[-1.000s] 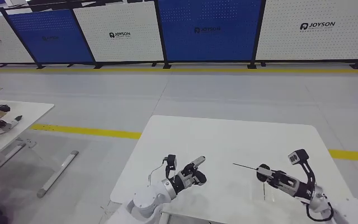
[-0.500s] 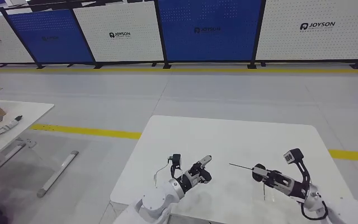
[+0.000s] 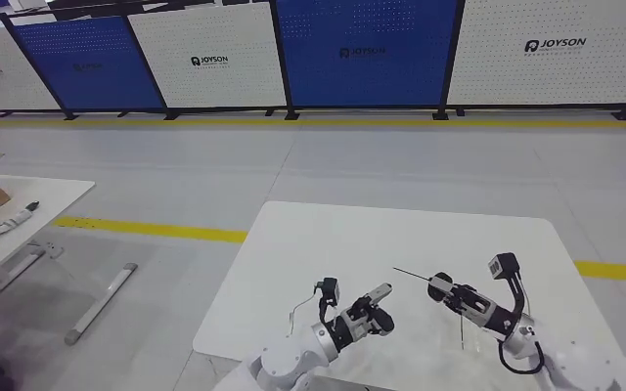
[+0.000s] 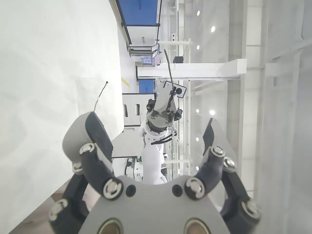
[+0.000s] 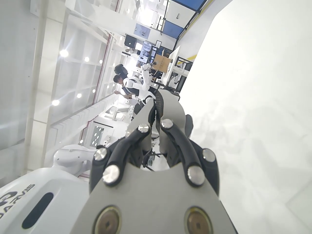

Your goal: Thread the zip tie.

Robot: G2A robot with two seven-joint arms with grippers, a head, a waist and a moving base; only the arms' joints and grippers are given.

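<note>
The right gripper [image 3: 437, 285] is clamped on a black zip tie [image 3: 411, 277], held above the white table [image 3: 391, 235]. The left gripper [image 3: 383, 305] is spread apart nearby. Another tie [image 3: 462, 330] lies on the table.

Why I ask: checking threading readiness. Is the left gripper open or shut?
Open: the left gripper has its fingers wide apart, nothing between them. The right gripper holds the zip tie.
</note>
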